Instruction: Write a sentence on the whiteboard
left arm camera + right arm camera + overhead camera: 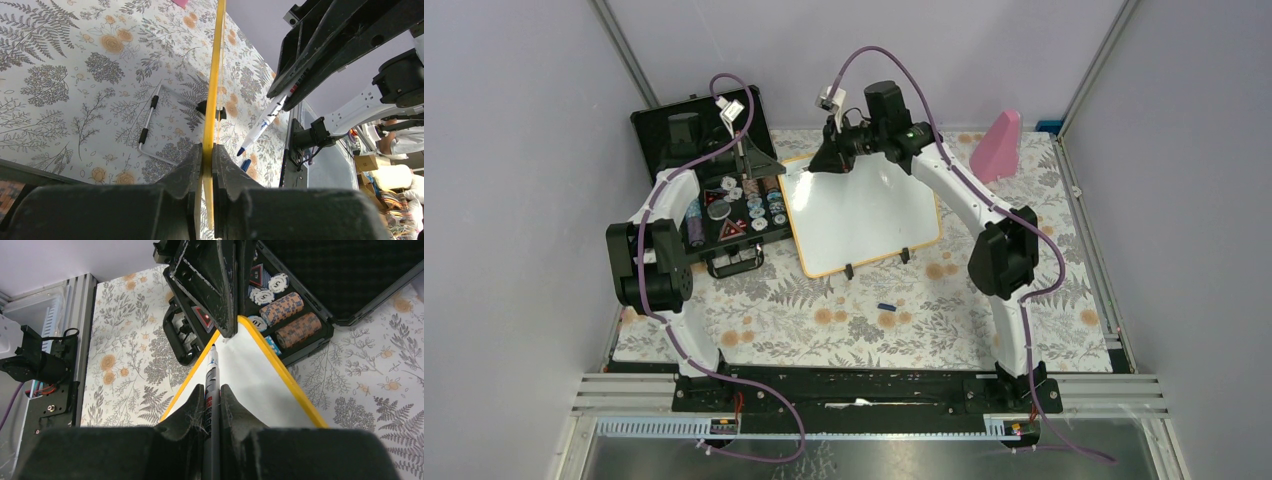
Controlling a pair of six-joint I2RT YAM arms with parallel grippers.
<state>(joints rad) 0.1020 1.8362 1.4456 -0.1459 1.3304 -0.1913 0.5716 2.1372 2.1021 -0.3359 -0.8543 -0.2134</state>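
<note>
At the middle of the table, on a floral cloth (824, 320): one whiteboard (864, 215) with an orange-yellow rim and two small black feet on its near edge. It lies askew, and its face is plain white from above.

On its far left corner: left gripper (207, 150), pinched tight on the yellow rim (seen edge-on from the wrist, the rim runs straight between the two fingers).

Just beside that corner, over the board: right gripper (212, 392), clamped on a marker (212, 362). The marker's blue tip is bare and points towards the white surface close to the rim. Whether the tip touches the board I cannot tell.

Left of the board, close against its rim: one black case (709, 190), lid open, holding poker chips (290, 315) in rolls and loose stacks.

On the cloth in front of the board, apart from it: one small blue cap (885, 306).

Beside the board's edge, in the left wrist view: one thin metal wire frame (150, 125) with black sleeves, on the cloth.

At the far right of the table, well apart from the board: one pink wedge-shaped object (997, 145), standing upright.
</note>
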